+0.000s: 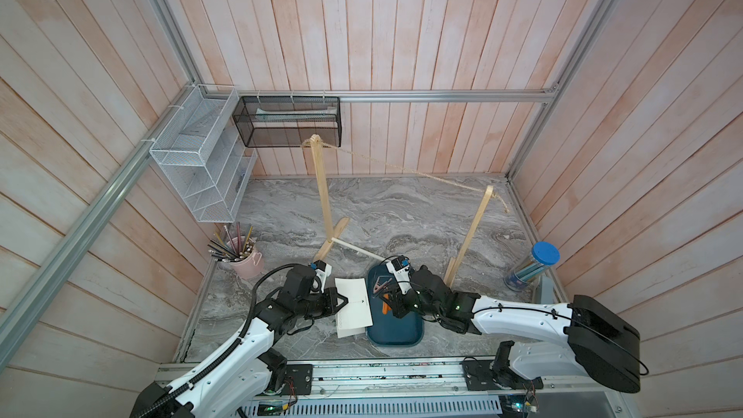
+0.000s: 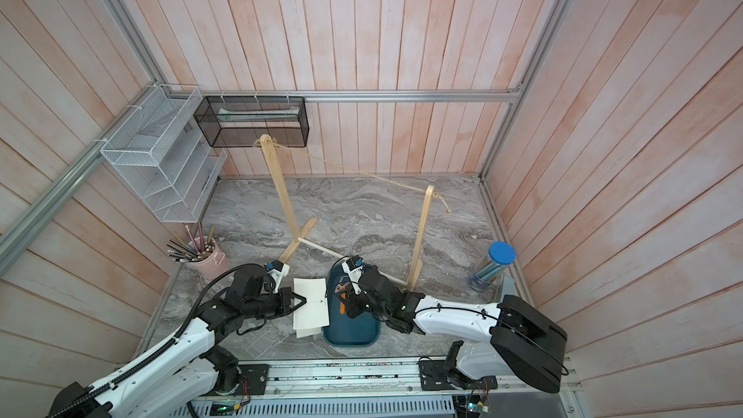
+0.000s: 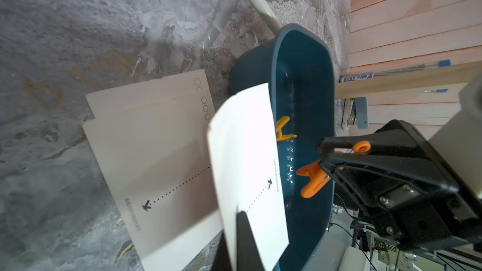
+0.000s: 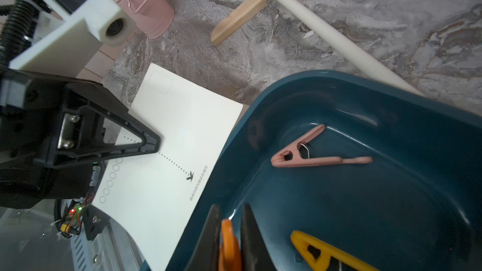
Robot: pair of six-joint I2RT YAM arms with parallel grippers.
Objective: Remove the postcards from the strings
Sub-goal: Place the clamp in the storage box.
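Gripping a postcard [image 1: 356, 301], left claw [image 1: 344, 300] beside blue tray [image 1: 396, 337], right claw [image 4: 230, 213] clamped on orange clothespin [image 4: 229, 246]

left end effector [image 1: 345, 302]: grips postcard [image 1: 356, 295] | right end effector [image 1: 385, 302]: over tray [image 1: 396, 333], maybe pinching orange clothespin [image 1: 386, 308]

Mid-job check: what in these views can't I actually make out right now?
- The stacked postcards: count unclear; the held postcard covers them in both top views.
- The yellow clothespin: cut off by the right wrist view's edge.
- The orange clothespin: mostly hidden between the fingers of the right gripper, right wrist view.
- The postcard's tiny text: too small and blurred in every view.
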